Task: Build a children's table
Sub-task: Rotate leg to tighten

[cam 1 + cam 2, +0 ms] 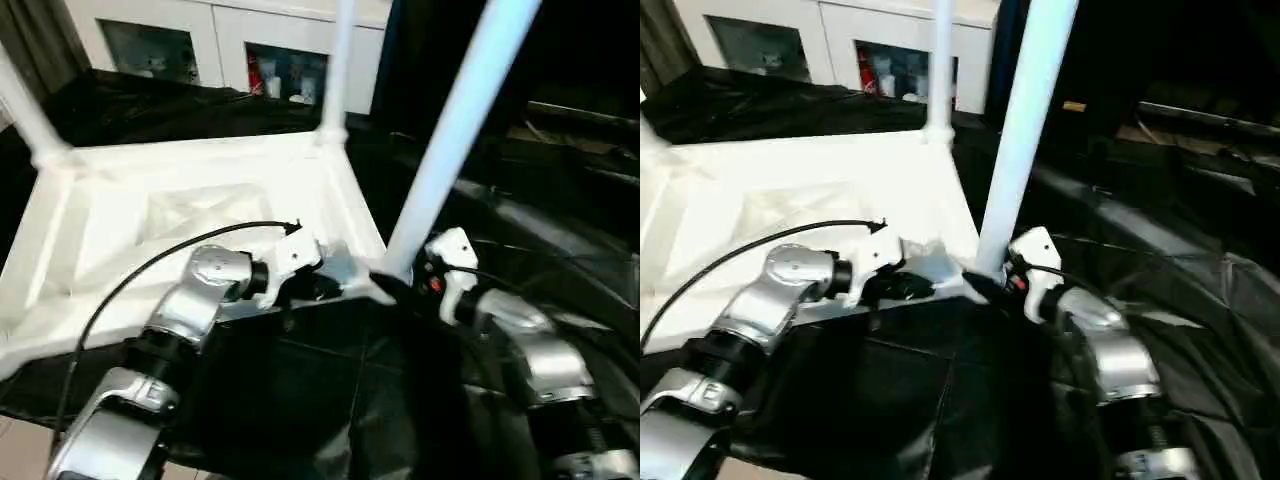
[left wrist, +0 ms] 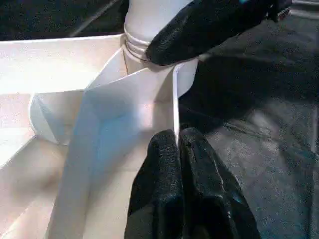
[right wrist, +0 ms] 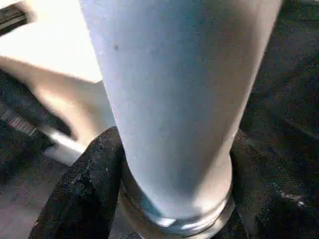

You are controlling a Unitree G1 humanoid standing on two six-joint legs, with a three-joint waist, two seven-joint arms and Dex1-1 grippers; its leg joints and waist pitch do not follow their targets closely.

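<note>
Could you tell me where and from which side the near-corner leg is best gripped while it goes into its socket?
Grip the near-corner leg low, just above its ribbed collar at the tabletop corner socket, coming from the robot's right, where the right gripper straddles it. The round tube tilts, so a low hold probably steadies it best, and the left gripper pinches the rim on the other side.

The tabletop (image 1: 180, 230) lies upside down on the work table (image 1: 330, 390), towards its left side. Three legs stand in its corner sockets: one at the far left corner (image 1: 20, 105), one at the far right corner (image 1: 338, 70), one at the near right corner (image 1: 455, 130). A cabinet (image 1: 215, 40) stands behind the work table's far edge
</note>
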